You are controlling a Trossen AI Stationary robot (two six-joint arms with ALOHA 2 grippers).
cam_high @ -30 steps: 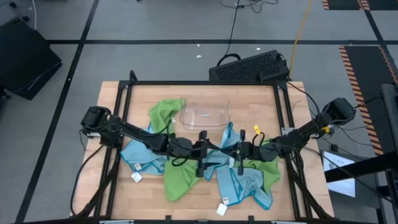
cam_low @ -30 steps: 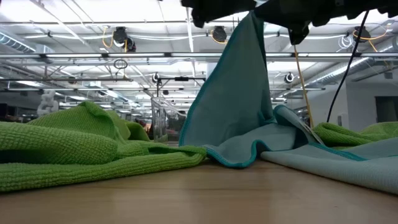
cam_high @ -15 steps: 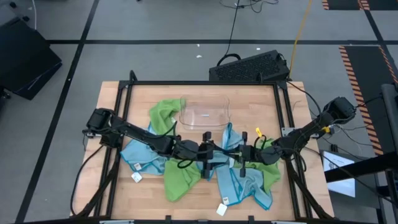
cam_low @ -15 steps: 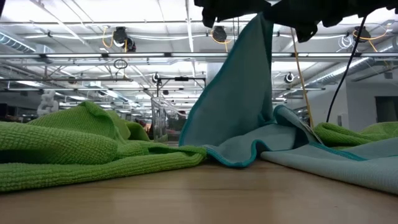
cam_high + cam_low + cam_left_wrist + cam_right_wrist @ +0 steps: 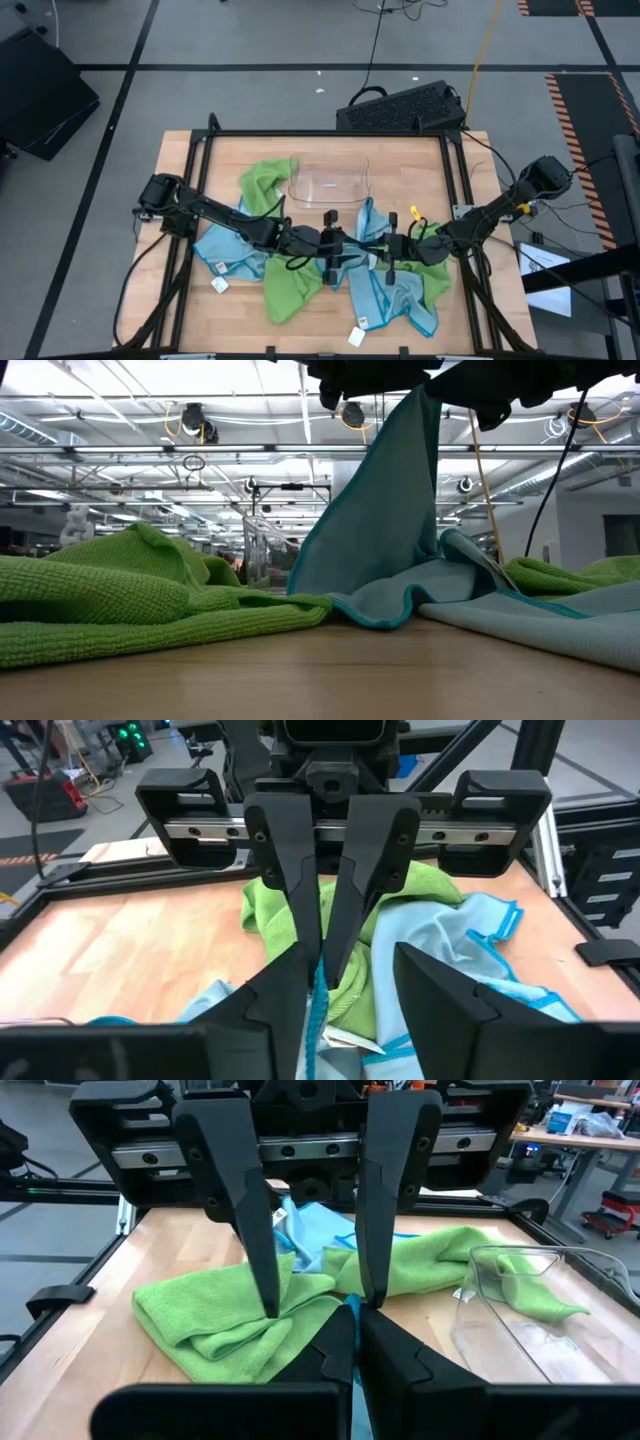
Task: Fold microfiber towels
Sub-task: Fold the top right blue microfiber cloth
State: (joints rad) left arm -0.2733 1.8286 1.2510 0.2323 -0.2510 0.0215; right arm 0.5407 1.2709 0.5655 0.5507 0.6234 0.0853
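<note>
Several lime green and light blue microfiber towels lie crumpled across the table's middle. One light blue towel point(image 5: 380, 530) is drawn up into a peak, and its lower part point(image 5: 390, 605) rests on the table among the others. My right gripper point(image 5: 355, 1335), coming from the table's right, is shut on the towel's top edge. My left gripper point(image 5: 345, 990) faces it from the table's left. It is open, with one finger point(image 5: 250, 1220) on each side of that same edge point(image 5: 318, 982) and of the right fingertips. My right gripper pinches the light blue towel's teal-hemmed edge point(image 5: 352, 1315) between its two fingers. They come in nearly level from the table's right. The towel hangs below them with its lower part on the table. My left gripper straddles the same edge; whether a finger touches it I cannot tell.
A clear plastic tray point(image 5: 330, 185) stands beyond the grippers, toward the far edge, with a green towel point(image 5: 265, 185) beside it. More towels lie at the near left point(image 5: 225, 250), near middle point(image 5: 290, 285) and near right point(image 5: 400, 295). A black frame point(image 5: 330, 133) rims the table.
My left gripper has moved a little toward the table's right, closing in on my right gripper and the raised towel edge. The light blue towel stays peaked, with its lower part resting on the table as before.
</note>
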